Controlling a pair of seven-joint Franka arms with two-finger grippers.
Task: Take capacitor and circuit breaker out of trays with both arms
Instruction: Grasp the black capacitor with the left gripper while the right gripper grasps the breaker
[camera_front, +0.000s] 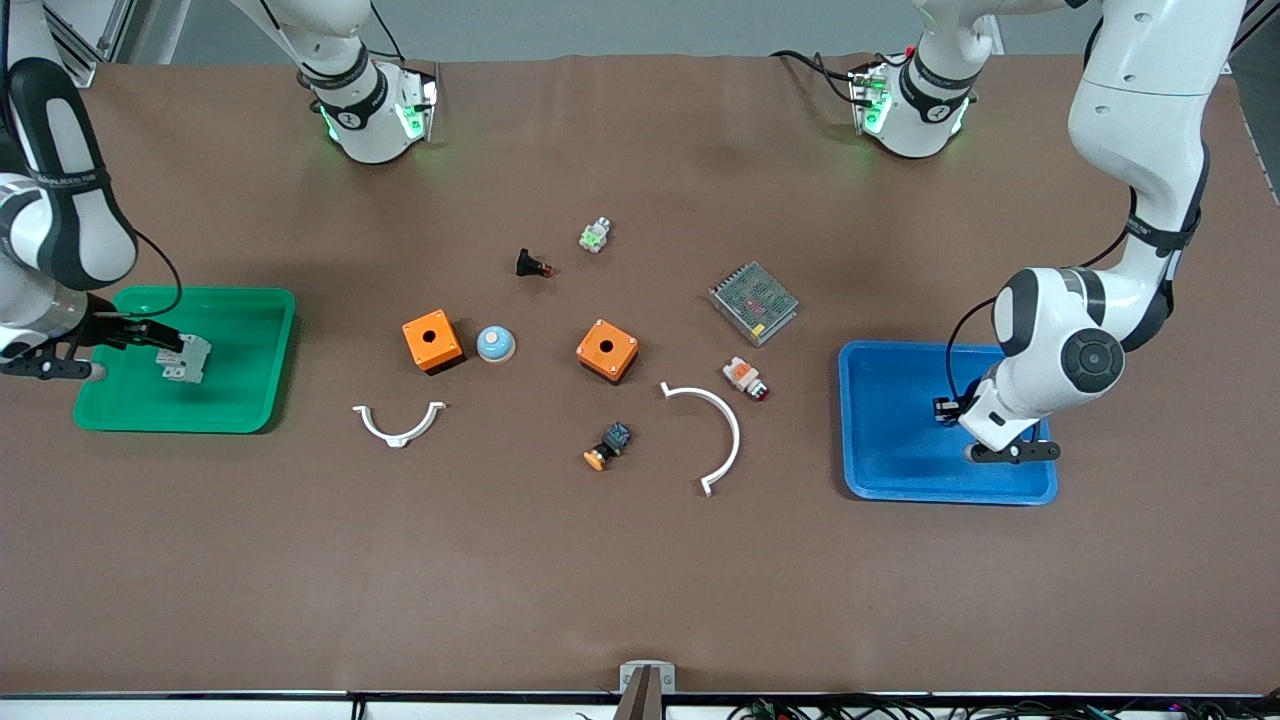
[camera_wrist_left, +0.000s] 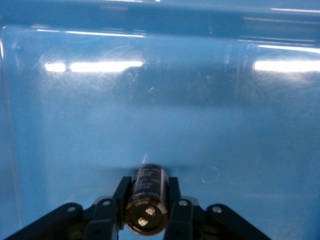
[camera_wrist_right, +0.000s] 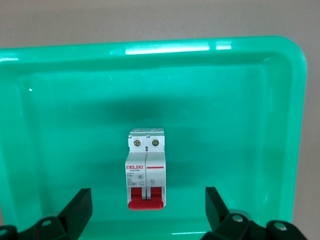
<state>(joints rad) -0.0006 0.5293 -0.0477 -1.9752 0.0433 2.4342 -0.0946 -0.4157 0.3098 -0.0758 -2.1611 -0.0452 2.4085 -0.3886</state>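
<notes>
While the right tool (camera_wrist_right: 145, 215) hangs over the green tray (camera_front: 245, 400) at the right arm's end of the bench (camera_front: 640, 580), its fingers (camera_wrist_right: 80, 210) stand wide apart, touching nothing, with the breaker (camera_wrist_right: 146, 169) lying on the tray floor between and ahead of them. That breaker (camera_front: 186, 358) is a pale two-pole block with two screw heads at one end and red levers at the other; its face carries a red band reading "DELIXI", and the finer print beneath it is too small to read. At the left arm's end, the left tool (camera_wrist_left: 146, 207) is down inside the blue tray (camera_front: 900, 480), its fingers (camera_wrist_left: 121, 192) clamped on the capacitor (camera_wrist_left: 146, 200), a black cylinder with pale lettering on its sleeve that cannot be read and two small silvery terminals on its dark end face. From the front view the capacitor (camera_front: 944, 410) shows only as a dark shape at the tool, low over the tray floor; whether it touches the floor cannot be told.
</notes>
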